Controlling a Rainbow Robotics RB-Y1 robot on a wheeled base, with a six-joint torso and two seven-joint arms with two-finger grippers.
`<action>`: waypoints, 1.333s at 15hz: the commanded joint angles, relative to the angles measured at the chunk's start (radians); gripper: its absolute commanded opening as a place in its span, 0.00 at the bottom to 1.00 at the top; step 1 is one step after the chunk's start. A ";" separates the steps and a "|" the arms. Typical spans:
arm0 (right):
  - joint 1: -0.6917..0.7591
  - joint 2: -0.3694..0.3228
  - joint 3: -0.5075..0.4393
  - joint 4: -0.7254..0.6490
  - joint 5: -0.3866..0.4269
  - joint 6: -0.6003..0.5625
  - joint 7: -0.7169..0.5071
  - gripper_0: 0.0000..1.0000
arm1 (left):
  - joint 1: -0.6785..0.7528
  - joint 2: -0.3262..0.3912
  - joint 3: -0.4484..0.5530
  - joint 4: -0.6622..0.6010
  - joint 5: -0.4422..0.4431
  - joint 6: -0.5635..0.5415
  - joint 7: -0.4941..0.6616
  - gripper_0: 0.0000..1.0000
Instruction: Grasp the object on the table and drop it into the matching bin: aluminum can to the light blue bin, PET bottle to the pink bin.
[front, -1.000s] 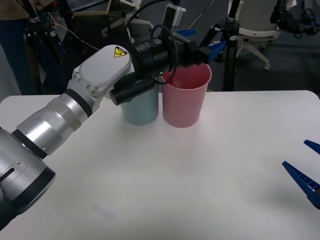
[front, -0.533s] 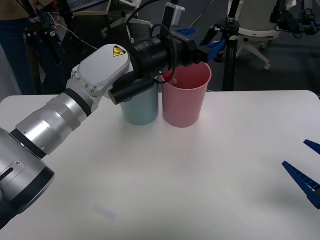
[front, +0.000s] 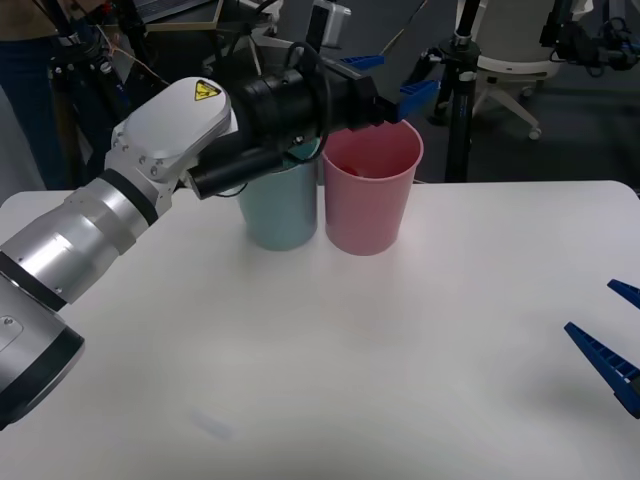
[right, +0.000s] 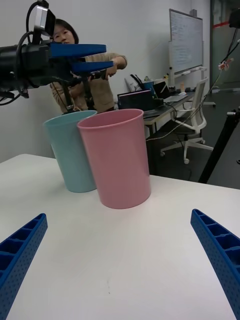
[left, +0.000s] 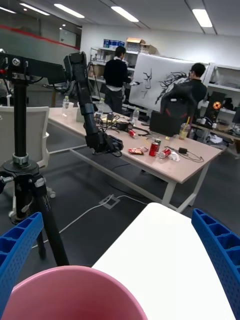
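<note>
The pink bin (front: 370, 210) stands at the back of the white table (front: 350, 390), touching the light blue bin (front: 280, 215) on its left. My left gripper (front: 392, 82) hangs open and empty just above the pink bin's far rim. In the left wrist view its blue fingers (left: 20, 245) sit wide apart over the pink rim (left: 65, 295). The PET bottle is out of view. My right gripper (front: 590, 307) rests open low over the table's right side, facing both bins (right: 117, 160).
A black tripod (front: 460, 90) and an office chair (front: 510, 60) stand on the floor behind the table's far edge. My left arm's silver forearm (front: 90, 230) reaches across the table's back left.
My left arm has swung a little to the left and lifted, its gripper still open above the pink bin. The right gripper has not moved.
</note>
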 joint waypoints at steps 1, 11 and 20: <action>0.000 0.000 0.000 0.000 0.000 0.000 0.000 1.00 | 0.003 0.053 0.000 -0.003 0.097 -0.068 -0.082 1.00; 0.000 0.000 0.000 0.000 0.000 0.000 0.000 1.00 | 0.261 0.363 0.025 -0.408 0.290 -0.132 -0.151 1.00; 0.000 0.000 0.000 0.000 0.000 0.000 0.000 1.00 | 0.698 0.447 0.402 -0.635 0.209 -0.292 -0.177 1.00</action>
